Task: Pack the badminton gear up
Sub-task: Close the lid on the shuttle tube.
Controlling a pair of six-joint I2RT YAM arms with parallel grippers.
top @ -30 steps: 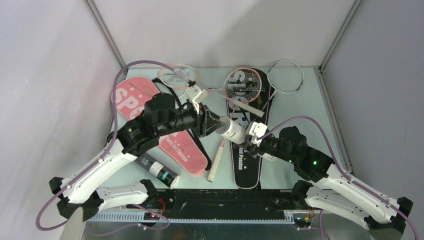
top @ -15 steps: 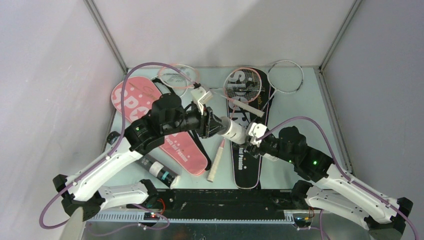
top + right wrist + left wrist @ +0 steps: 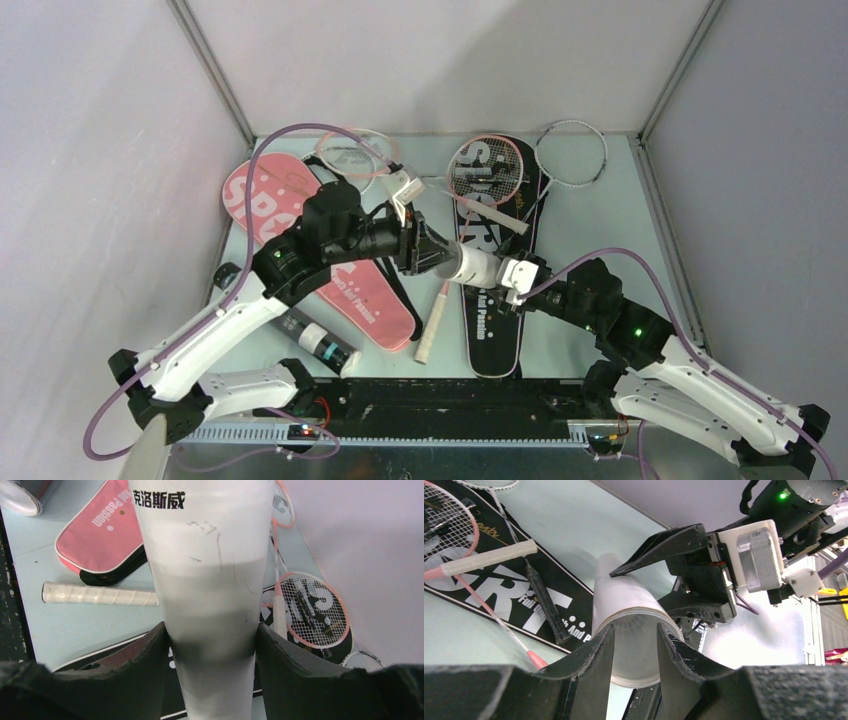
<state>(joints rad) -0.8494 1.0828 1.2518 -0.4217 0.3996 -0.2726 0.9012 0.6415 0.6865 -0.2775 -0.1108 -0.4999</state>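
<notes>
White shuttle tube (image 3: 470, 266) between both grippers

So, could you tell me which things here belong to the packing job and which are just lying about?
Job: white tube, black-and-white tube, pink cover, black cover, pink racket, second pink racket, white racket.
Lying about: only purple cables.

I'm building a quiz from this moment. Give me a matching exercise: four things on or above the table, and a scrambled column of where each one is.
Things:
1. white tube
2. pink cover
3. black cover
4. black tube

Places:
A. flat at the left of the table
B. lying near the left arm's base
C. held in the air between both grippers
D. flat under a pink-rimmed racket

Pairs: 1-C, 2-A, 3-D, 4-B
</notes>
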